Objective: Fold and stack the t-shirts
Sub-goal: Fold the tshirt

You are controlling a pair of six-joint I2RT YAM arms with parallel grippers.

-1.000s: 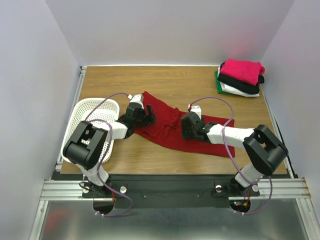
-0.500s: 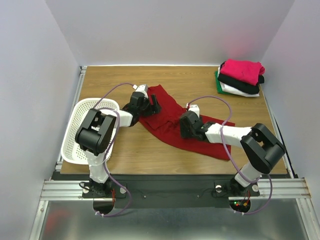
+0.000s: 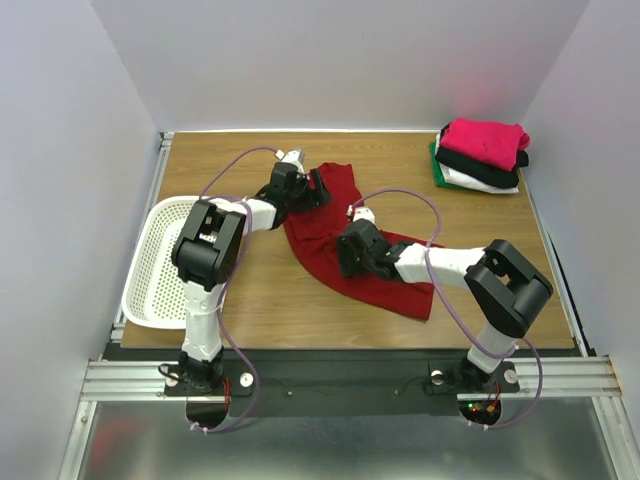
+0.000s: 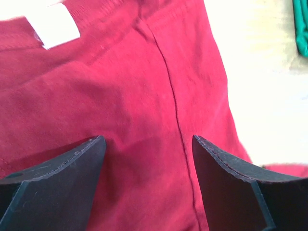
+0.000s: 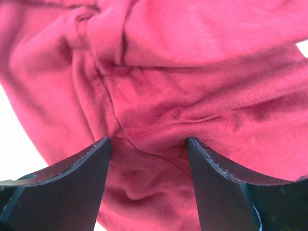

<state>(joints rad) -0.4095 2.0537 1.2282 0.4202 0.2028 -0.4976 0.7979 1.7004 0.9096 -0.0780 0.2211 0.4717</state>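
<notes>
The dark red t-shirt (image 3: 372, 278) lies crumpled and slanted mid-table. My left gripper (image 3: 318, 186) is open on its far end, fingers spread over flat cloth (image 4: 144, 86) near a white label (image 4: 53, 26). My right gripper (image 3: 348, 256) is open over the bunched middle, with folds of red cloth (image 5: 192, 72) between its fingers. Neither grips the cloth. A folded stack sits at the far right corner: bright pink shirt (image 3: 485, 140) on top, then black (image 3: 482, 165), white (image 3: 478, 181) and green (image 3: 436, 165).
The white perforated basket (image 3: 165, 262) stands at the left table edge beside the left arm. Bare wood lies between the red shirt and the stack. A green cloth edge (image 4: 302, 24) shows at the upper right of the left wrist view.
The left gripper has moved toward the far side and the right gripper to the left, and the red shirt has slid with them, its far end now further up the table. The left arm has stretched out.
</notes>
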